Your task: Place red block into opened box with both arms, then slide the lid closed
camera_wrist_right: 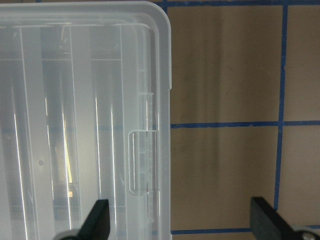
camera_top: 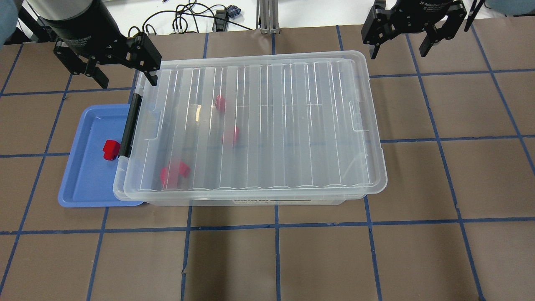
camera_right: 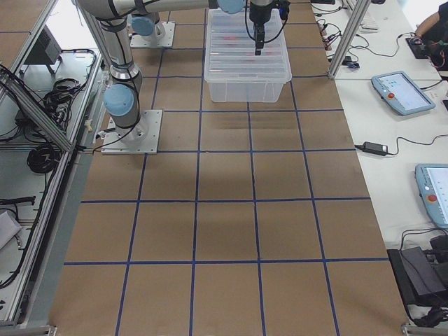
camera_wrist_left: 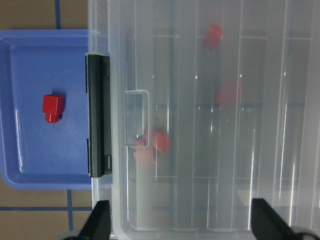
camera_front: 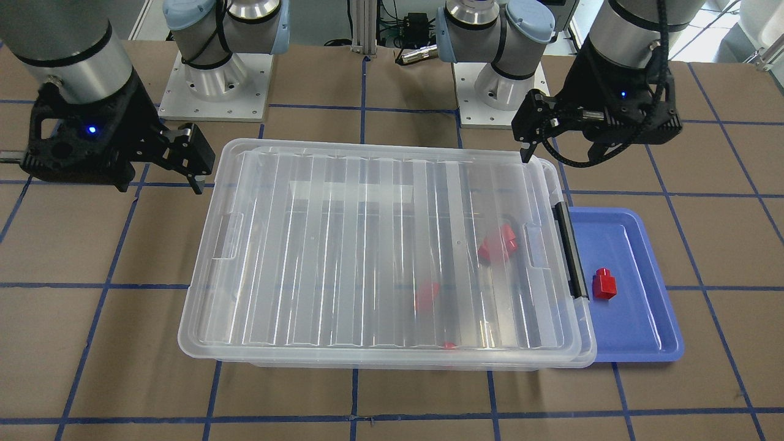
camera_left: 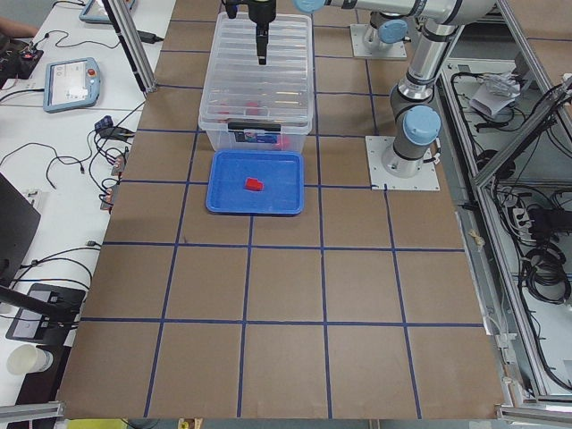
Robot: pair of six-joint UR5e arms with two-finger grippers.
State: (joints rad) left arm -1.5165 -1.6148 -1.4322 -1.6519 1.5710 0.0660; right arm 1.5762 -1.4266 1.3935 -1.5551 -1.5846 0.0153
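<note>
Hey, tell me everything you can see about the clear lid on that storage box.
The lid is a large flat rectangle of clear plastic with long parallel ribs, a raised rim and a rectangular notch at each short side. It lies level on the box, shifted slightly toward the robot's right, so the box's rim and black clip show past its left end. Red blocks show blurred through it. Only the box plainly touches it.
</note>
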